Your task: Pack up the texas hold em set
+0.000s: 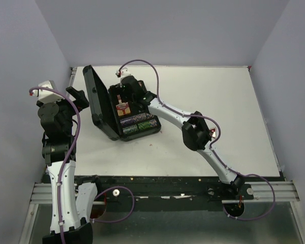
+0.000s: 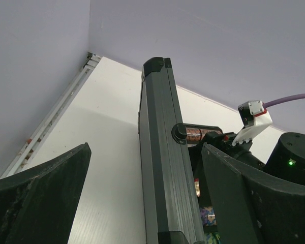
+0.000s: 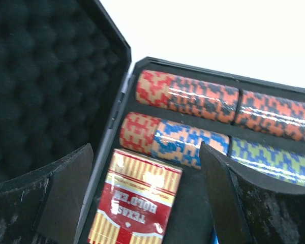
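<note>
The black case [image 1: 104,129] stands open on the table, its lid [image 1: 95,96] raised on the left. Rows of multicoloured chips [image 1: 138,123] fill its tray, and they show close up in the right wrist view [image 3: 193,96]. A red card deck [image 1: 123,107] lies in the tray [image 3: 137,203]. My right gripper [image 1: 126,87] is open over the tray, its fingers [image 3: 66,193] either side of the deck, not touching it. My left gripper [image 1: 80,97] is open beside the lid, whose edge [image 2: 165,168] stands beyond its fingers. The blue deck and the buttons are out of view.
The white table [image 1: 208,107] has purple walls behind and on both sides. The right arm [image 1: 193,129] reaches across the table from the near right. A black rail [image 1: 168,185] runs along the near edge.
</note>
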Available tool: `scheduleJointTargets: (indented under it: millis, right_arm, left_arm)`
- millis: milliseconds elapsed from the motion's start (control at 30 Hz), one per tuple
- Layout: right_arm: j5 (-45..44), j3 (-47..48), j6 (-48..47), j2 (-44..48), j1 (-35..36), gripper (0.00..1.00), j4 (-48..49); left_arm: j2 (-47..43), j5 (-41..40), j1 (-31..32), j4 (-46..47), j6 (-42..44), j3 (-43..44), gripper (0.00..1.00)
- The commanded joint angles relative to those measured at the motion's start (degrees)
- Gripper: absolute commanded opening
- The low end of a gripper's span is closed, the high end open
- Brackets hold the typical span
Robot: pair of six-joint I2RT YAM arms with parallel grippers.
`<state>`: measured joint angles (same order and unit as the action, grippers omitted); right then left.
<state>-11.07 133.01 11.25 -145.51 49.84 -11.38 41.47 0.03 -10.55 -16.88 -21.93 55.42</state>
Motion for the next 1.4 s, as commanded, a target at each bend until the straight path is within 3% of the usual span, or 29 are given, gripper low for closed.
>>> scheduleJointTargets:
  millis: [0, 433, 667, 1067, 1200, 1367]
  right_arm:
    - [8.2, 3.1, -2.6, -3.4, 0.3, 0.92, 3.1]
    - [15.6, 6.8, -5.2, -7.7, 0.3, 0.91, -5.8]
    - [18.8, 0.3, -6.6, -4.7, 0.3, 0.91, -9.5]
    - [24.1, 2.7, -9.0, -8.5, 0.5, 0.91, -22.5]
    - [22.6, -0.2, -9.4, -8.0, 0.7, 0.89, -20.5]
    - [19.4, 3.7, -8.9, -9.4, 0.7, 0.92, -19.1]
  left_arm:
    - [0.0, 1.5, -0.4, 1.1, -0.3, -0.6, 0.99]
    - [-0.1, 1.7, -0.4, 1.2, -0.4, -0.7, 0.99]
    - [-0.1, 1.6, -0.4, 1.2, -0.4, -0.8, 0.99]
    - [-0.1, 1.5, -0.4, 1.3, -0.5, -1.0, 0.99]
    - [-0.2, 1.6, -0.4, 1.5, -0.6, -0.9, 0.99]
    - [-0.3, 1.6, -0.4, 1.5, -0.6, -1.1, 0.99]
